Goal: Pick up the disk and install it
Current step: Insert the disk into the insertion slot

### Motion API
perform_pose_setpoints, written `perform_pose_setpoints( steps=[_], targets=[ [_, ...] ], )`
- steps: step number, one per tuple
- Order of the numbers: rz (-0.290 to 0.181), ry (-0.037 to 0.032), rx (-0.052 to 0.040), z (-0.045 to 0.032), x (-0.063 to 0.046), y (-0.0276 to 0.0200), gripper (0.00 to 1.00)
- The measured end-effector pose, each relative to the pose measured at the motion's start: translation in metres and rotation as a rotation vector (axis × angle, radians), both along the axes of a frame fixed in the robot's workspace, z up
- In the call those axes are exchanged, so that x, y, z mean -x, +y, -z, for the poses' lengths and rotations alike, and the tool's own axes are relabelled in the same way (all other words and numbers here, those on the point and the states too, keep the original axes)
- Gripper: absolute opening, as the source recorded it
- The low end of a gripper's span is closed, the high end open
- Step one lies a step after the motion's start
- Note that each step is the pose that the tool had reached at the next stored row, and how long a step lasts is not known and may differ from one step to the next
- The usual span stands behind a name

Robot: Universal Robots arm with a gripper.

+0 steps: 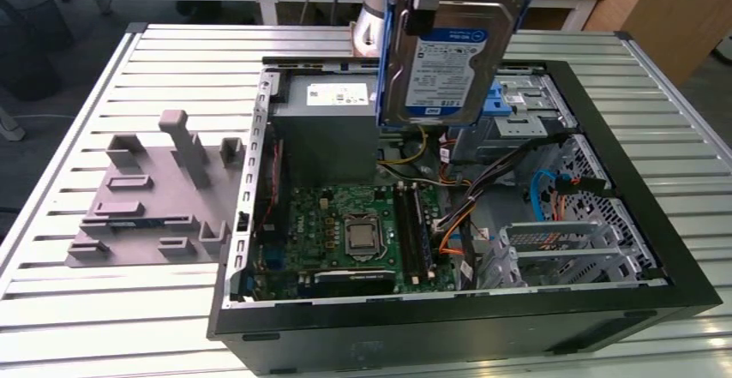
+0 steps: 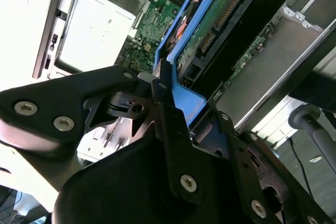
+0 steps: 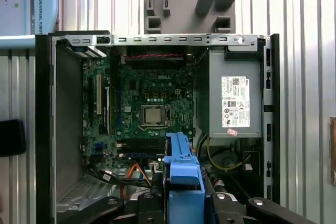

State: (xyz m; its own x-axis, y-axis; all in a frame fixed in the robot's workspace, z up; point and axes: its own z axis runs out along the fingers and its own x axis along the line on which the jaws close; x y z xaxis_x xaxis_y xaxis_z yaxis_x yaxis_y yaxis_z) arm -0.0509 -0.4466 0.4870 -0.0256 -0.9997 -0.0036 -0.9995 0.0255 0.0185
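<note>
Gripper point(image 3: 182, 203) pinches the disk point(image 1: 450, 61) by its blue carrier frame point(image 3: 182, 166). Disk hangs upright, upper centre of exterior view, above 1 open computer case point(image 1: 458, 331).

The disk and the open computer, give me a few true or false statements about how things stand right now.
1. The disk hangs in the air over the computer case. True.
2. The gripper is open beside the disk. False: it is shut on the disk's blue carrier frame.
3. The case is open, its motherboard showing. True.
4. The grey fixture sits inside the case. False: it rests on the table, at the exterior view's left of the case.
</note>
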Motion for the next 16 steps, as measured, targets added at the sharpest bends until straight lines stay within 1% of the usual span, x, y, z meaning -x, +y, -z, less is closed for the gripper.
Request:
perform_pose_setpoints(
  steps=[3,11,14,16],
  targets=[
    [-0.001,0.0000,0.0000,0.0001,0.000,-0.0048,0.36],
    [-0.002,0.0000,-0.0001,0.0002,0.000,-0.0234,0.36],
    [-0.002,0.0001,0.0000,0.0002,0.000,-0.0286,0.36],
    [-0.002,-0.0001,-0.0002,0.0004,0.000,-0.0331,0.36]
  ],
)
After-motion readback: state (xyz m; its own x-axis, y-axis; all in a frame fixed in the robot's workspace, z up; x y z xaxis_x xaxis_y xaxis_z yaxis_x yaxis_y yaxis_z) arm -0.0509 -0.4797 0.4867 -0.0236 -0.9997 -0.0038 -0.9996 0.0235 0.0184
